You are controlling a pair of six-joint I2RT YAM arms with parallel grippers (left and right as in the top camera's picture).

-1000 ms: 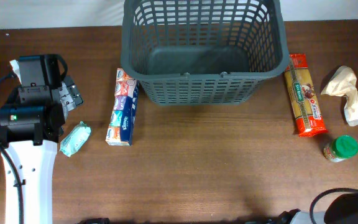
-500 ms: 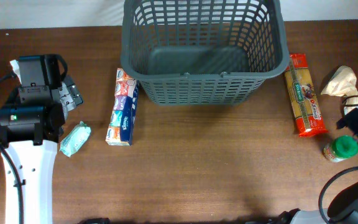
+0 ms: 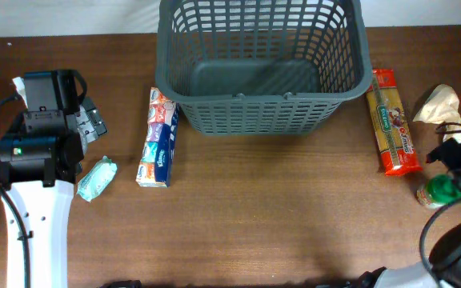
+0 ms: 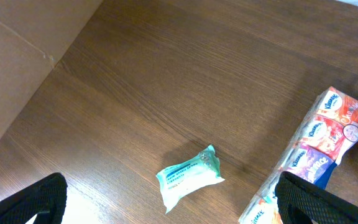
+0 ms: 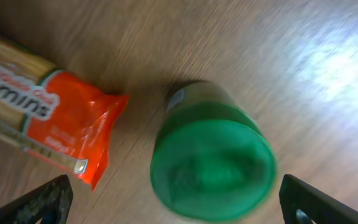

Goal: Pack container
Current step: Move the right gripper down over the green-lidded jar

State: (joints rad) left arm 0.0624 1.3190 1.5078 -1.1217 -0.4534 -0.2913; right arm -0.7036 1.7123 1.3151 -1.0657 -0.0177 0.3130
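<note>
While left fingers (image 4: 33, 202) and right fingers (image 5: 42, 202) both gape, the orange plastic packet (image 5: 55, 118) beside the round green-lidded jar (image 5: 213, 168) reads "3 mins".

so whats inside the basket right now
Nothing that shows. The overhead view looks into the basket and only its bare grey floor is visible. Its far rim is out of frame, and the near wall may hide a thin strip of floor.
</note>
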